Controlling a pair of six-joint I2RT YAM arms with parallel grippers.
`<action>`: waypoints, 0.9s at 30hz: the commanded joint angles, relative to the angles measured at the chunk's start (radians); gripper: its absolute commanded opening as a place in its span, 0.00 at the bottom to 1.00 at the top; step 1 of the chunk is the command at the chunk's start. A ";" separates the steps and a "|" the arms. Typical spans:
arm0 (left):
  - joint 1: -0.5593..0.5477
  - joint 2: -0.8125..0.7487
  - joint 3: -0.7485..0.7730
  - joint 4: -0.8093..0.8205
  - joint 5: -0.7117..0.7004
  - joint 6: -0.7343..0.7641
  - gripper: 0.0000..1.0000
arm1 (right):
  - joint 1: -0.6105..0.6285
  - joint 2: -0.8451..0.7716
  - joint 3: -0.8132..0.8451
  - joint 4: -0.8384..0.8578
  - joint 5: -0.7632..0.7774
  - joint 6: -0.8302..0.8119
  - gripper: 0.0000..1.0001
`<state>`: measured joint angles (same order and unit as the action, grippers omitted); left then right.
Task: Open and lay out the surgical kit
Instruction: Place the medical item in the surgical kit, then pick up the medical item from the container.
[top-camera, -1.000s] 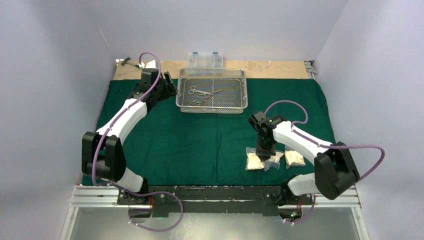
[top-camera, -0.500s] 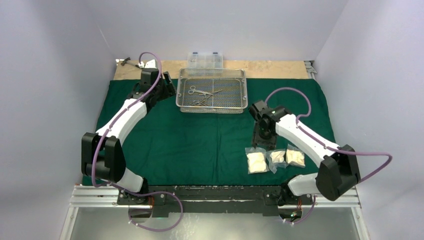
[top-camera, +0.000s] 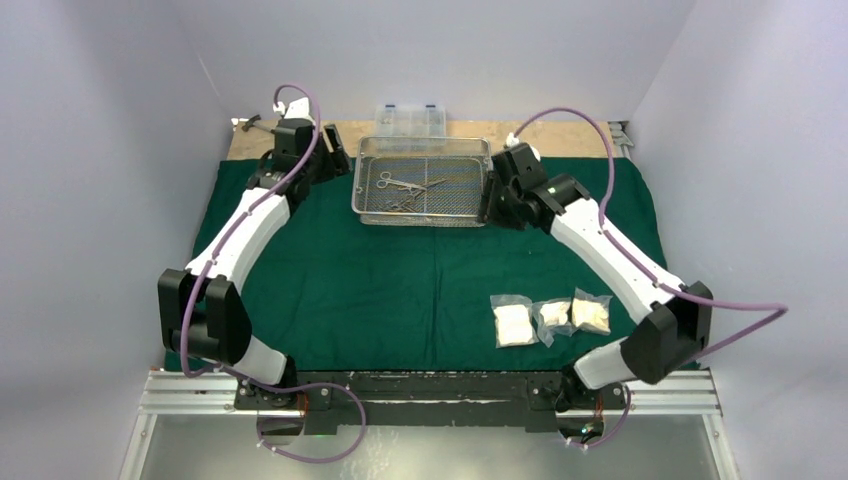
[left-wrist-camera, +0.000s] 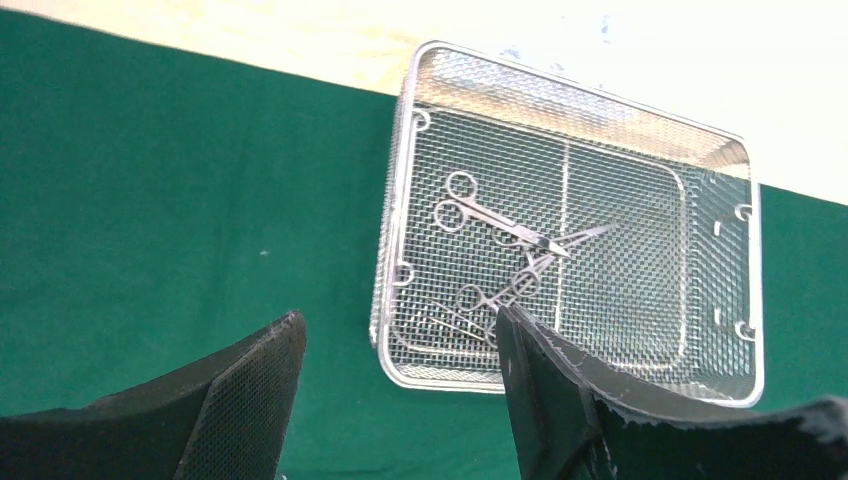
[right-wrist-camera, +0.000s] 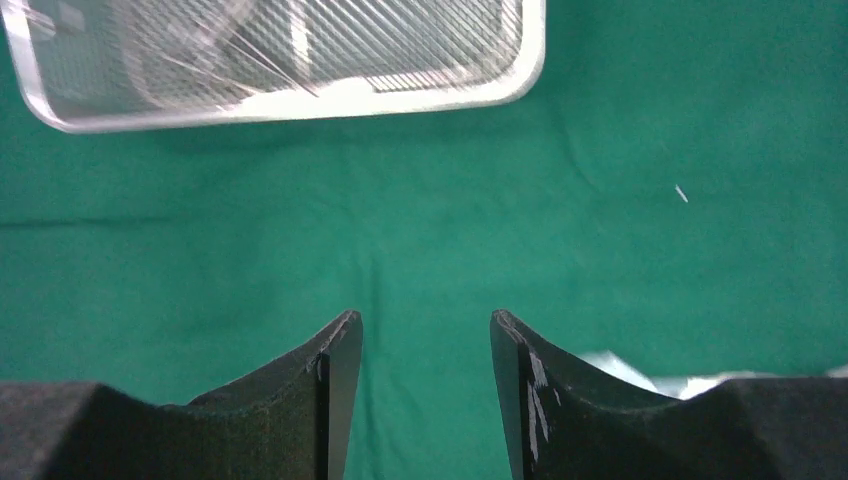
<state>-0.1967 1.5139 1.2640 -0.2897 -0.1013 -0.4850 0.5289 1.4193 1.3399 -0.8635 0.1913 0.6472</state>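
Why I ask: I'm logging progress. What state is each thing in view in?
Green cloth: unfolded, spread flat.
Mesh tray: uncovered, upright on the cloth.
Instruments: lying inside the tray.
Gauze packets: three, side by side on cloth.
Left gripper: open, empty.
Right gripper: open, empty.

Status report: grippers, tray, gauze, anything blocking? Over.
Left gripper, right gripper open, empty, flanking mesh tray. Instruments inside tray, on green cloth. Three gauze packets laid out near right. Nothing blocking.

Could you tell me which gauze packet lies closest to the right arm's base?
The rightmost packet, at the row's end; the middle packet and leftmost packet lie farther left.
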 joint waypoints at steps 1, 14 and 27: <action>0.006 -0.005 0.059 0.034 0.123 0.064 0.69 | -0.001 0.112 0.121 0.266 -0.099 -0.067 0.54; 0.000 0.066 0.115 0.048 0.226 0.077 0.70 | -0.002 0.553 0.436 0.608 -0.293 -0.385 0.51; 0.001 0.160 0.196 -0.029 0.243 0.033 0.70 | -0.001 0.854 0.566 0.900 -0.468 -0.808 0.48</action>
<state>-0.1970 1.6581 1.3891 -0.2943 0.1360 -0.4377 0.5289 2.2646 1.8641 -0.1078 -0.1776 0.0376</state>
